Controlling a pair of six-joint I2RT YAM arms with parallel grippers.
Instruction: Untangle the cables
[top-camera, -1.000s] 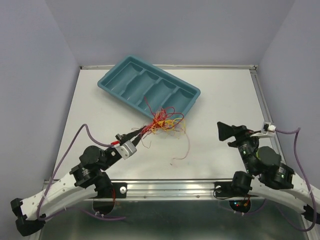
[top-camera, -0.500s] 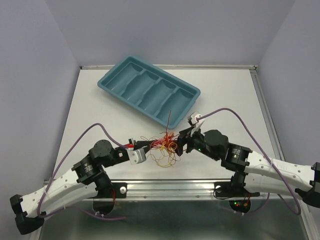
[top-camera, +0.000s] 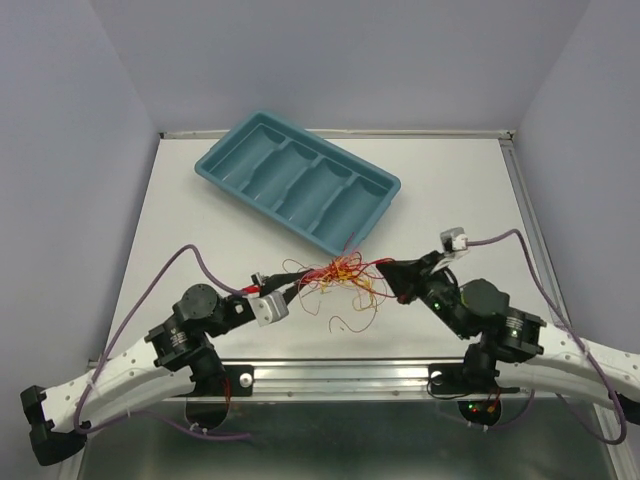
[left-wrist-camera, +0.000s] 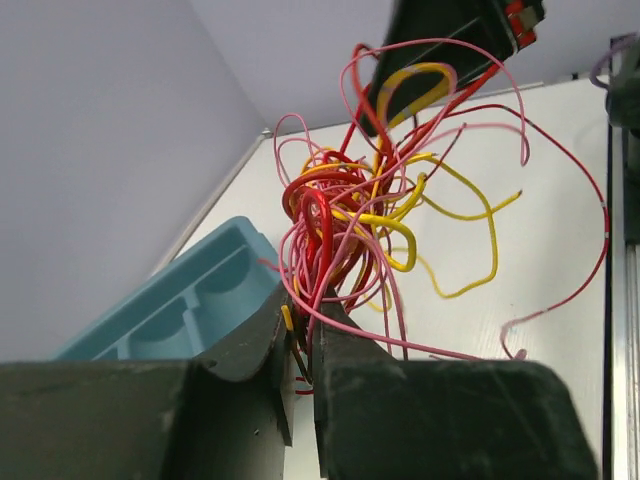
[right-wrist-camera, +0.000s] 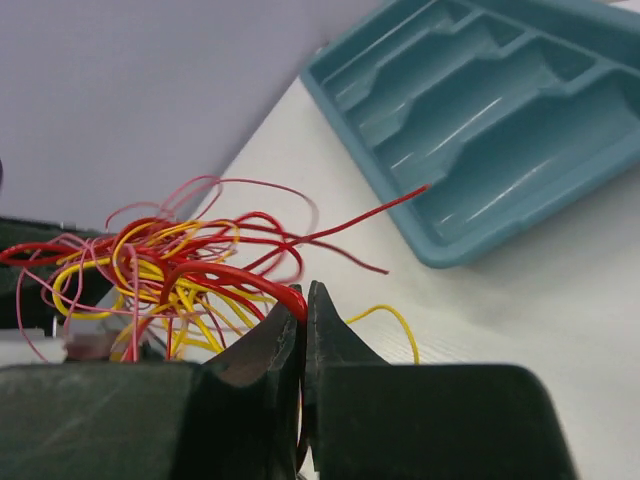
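- My right gripper (right-wrist-camera: 303, 300): jaws pressed together, clamped on a red strand of the cables (top-camera: 335, 275).
- My left gripper (left-wrist-camera: 300, 322): jaws nearly together, gripping strands of the same bundle.
- The cables: a red, yellow and pink tangle spanning between both grippers, over the near-centre desk (top-camera: 450, 190).
- The teal tray (top-camera: 300, 180): just beyond the tangle, on the far side.

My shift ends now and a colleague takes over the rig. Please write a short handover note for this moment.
Grippers: the left gripper is shut on the cables at the left end of the bundle. The right gripper is shut on a red strand at its right end.
Position: one tangled bundle hangs between both grippers, on the near side of the teal tray, with loose ends trailing toward the table.
Done: both sides are gripped.
Left: no strand is separated yet. Probably pull apart gently next.
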